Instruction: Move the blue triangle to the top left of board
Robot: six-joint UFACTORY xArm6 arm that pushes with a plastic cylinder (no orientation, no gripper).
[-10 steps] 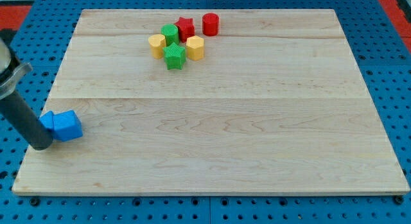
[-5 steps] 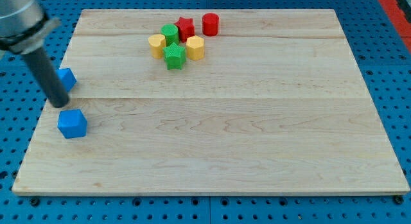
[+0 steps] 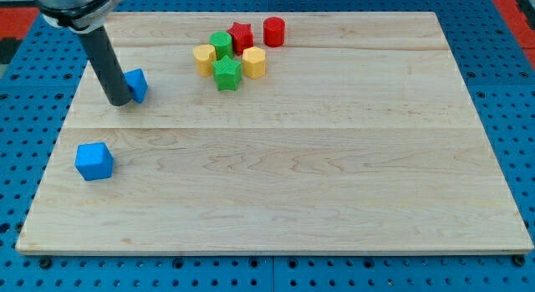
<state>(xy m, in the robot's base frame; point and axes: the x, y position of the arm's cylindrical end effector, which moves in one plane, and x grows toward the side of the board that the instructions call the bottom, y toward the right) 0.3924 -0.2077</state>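
A pale wooden board [image 3: 276, 183] fills most of the frame, made of long planks laid side by side, with seams running left to right and a fine grain along them. Its far edge looks narrower than its near edge. Under it lies a blue base [image 3: 501, 83] dotted with even rows of small dark holes, showing on the left, the right and along the bottom of the frame. A red patch [image 3: 17, 16] sits in the upper left corner and another [image 3: 514, 3] in the upper right. The light is soft and even, with faint shadows.
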